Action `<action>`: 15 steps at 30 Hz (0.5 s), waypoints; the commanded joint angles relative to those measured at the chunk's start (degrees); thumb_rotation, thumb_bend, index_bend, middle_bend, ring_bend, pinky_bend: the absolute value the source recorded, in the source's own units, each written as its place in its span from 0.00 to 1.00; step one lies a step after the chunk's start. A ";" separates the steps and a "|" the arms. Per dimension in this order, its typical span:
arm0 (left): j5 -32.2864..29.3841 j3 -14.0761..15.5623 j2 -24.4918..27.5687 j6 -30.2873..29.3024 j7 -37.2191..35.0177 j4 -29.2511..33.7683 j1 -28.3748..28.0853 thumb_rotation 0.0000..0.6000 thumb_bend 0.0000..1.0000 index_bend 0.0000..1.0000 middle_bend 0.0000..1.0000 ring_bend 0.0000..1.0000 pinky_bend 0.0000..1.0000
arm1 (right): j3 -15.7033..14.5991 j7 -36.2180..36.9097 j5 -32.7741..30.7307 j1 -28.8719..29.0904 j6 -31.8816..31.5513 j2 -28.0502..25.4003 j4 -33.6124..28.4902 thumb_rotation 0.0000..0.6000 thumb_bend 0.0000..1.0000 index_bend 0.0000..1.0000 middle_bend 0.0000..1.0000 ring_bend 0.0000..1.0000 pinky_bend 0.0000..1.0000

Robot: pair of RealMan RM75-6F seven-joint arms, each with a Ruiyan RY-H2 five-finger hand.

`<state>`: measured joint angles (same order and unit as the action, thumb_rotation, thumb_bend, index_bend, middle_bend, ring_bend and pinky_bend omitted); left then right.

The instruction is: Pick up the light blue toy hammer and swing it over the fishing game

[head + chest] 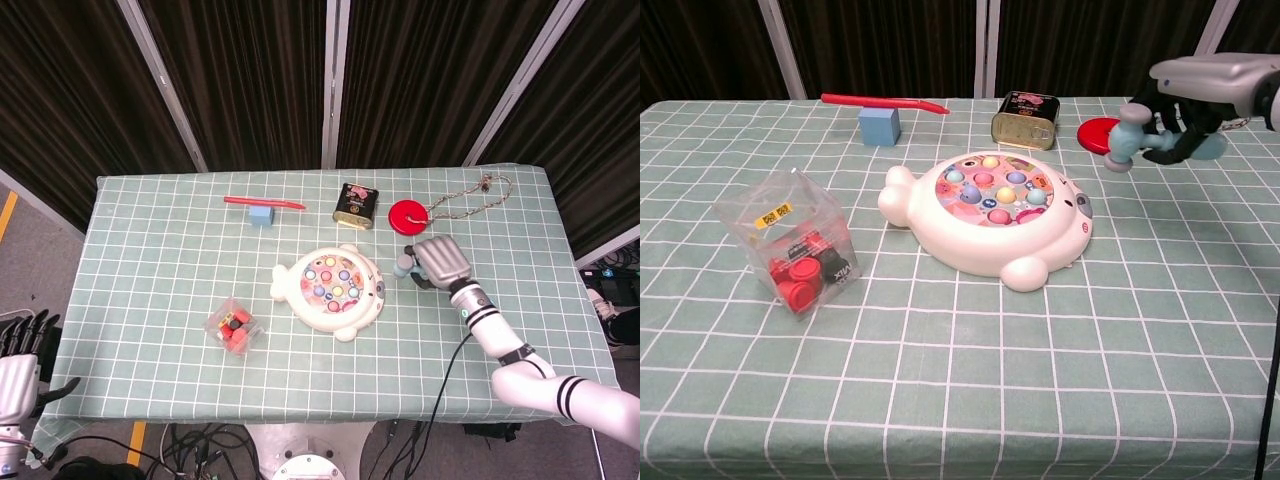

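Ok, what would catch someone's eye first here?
Probably the white fishing game with its colourful round buttons, mid-table. Just to its right, the right hand holds the light blue toy hammer above the cloth, clear of the game. A red disc sits behind them.
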<state>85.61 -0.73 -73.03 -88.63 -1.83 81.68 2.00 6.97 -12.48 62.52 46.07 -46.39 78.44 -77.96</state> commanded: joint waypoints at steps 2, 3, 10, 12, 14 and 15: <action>0.15 0.05 0.16 0.16 0.64 0.64 -0.18 1.00 0.04 0.10 0.03 0.01 0.00 | -2.03 4.84 0.61 -2.46 2.24 2.57 6.07 1.00 0.54 0.72 0.63 0.57 0.67; 0.19 0.08 0.22 0.21 0.87 0.83 -0.23 1.00 0.04 0.10 0.03 0.01 0.00 | -2.33 5.95 1.04 -2.78 2.79 3.31 7.40 1.00 0.53 0.68 0.60 0.54 0.64; 0.18 0.00 0.68 -0.09 1.61 1.71 -0.19 1.00 0.04 0.10 0.03 0.01 0.00 | -2.92 11.15 4.63 -4.43 2.97 5.00 10.14 1.00 0.46 0.26 0.31 0.21 0.35; 0.16 0.02 0.77 -0.15 1.64 1.82 -0.15 1.00 0.04 0.10 0.03 0.01 0.00 | -2.95 11.91 5.70 -5.10 1.93 4.29 9.47 1.00 0.45 0.21 0.28 0.19 0.33; 0.16 0.06 0.75 -0.20 1.59 1.74 -0.10 1.00 0.04 0.10 0.03 0.01 0.00 | -2.90 12.39 6.53 -5.87 0.59 3.23 8.31 1.00 0.44 0.18 0.26 0.17 0.31; 0.14 0.06 0.71 -0.21 1.53 1.69 -0.08 1.00 0.04 0.10 0.03 0.01 0.00 | -2.86 12.62 6.96 -6.50 -0.45 2.28 7.19 1.00 0.44 0.18 0.25 0.17 0.31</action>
<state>85.75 -0.67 -72.31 -88.83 -0.29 83.38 1.92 4.11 -0.41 68.64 40.52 -45.48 81.95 -69.39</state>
